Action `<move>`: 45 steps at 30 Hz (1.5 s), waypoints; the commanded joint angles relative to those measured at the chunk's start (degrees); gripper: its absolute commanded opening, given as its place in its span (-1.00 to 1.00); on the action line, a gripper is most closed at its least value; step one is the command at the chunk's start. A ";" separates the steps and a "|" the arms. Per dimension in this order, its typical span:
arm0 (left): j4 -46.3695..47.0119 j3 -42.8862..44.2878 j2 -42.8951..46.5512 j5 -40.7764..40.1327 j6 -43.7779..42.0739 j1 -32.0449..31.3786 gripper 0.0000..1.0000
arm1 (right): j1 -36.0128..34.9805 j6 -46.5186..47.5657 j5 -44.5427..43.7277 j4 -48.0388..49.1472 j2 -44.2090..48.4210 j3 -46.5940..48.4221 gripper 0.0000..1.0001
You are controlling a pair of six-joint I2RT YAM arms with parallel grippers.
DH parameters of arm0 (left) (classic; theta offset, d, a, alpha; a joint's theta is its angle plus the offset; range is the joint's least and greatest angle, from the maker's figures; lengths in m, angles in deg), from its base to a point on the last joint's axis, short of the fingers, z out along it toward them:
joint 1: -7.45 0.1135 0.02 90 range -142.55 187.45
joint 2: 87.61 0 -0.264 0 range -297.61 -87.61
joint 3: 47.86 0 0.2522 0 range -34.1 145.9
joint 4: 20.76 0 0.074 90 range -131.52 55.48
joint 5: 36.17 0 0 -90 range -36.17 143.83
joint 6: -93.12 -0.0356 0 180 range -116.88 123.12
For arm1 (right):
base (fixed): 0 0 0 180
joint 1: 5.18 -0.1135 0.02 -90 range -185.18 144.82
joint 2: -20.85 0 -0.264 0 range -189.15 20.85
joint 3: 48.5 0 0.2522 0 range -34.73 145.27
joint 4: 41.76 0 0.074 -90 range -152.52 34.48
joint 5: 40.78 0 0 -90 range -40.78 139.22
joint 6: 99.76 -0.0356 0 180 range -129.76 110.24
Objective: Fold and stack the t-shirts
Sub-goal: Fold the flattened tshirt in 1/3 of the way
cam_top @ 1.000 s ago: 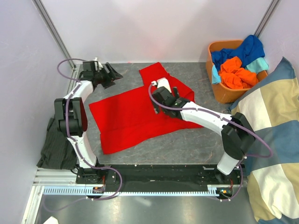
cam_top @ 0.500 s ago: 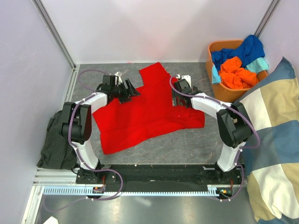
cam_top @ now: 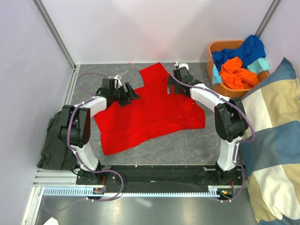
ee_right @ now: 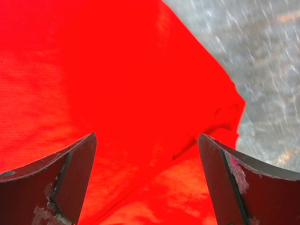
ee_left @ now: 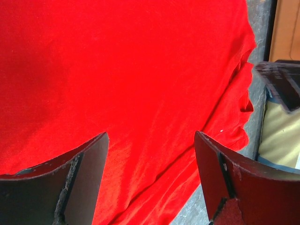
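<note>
A red t-shirt lies spread on the grey table, one sleeve pointing to the back. It fills the left wrist view and the right wrist view. My left gripper is open and empty, low over the shirt's left upper edge. My right gripper is open and empty over the shirt near the back sleeve. Orange, royal blue and light teal t-shirts lie piled in an orange basket at the back right.
A big blue-and-beige checked cushion lies along the right side. A dark cloth lies off the table's left edge. White walls with metal posts close the back and left.
My left arm swung in over the red shirt. My left gripper moved right from the back left corner to the shirt's edge. My right gripper moved from the shirt's middle toward the back sleeve.
</note>
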 commanded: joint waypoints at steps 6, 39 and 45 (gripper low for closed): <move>2.74 -1.09 3.77 0.68 2.14 -0.22 0.63 | -0.05 5.06 13.30 4.62 -8.36 6.80 0.96; 1.51 -3.73 5.44 -1.78 1.17 -0.13 0.63 | 9.79 -6.10 4.96 -0.39 -9.44 -0.39 0.96; 1.33 -4.08 5.79 -2.22 0.90 -0.22 0.63 | 9.79 -6.98 5.66 -0.65 -4.52 -6.63 0.96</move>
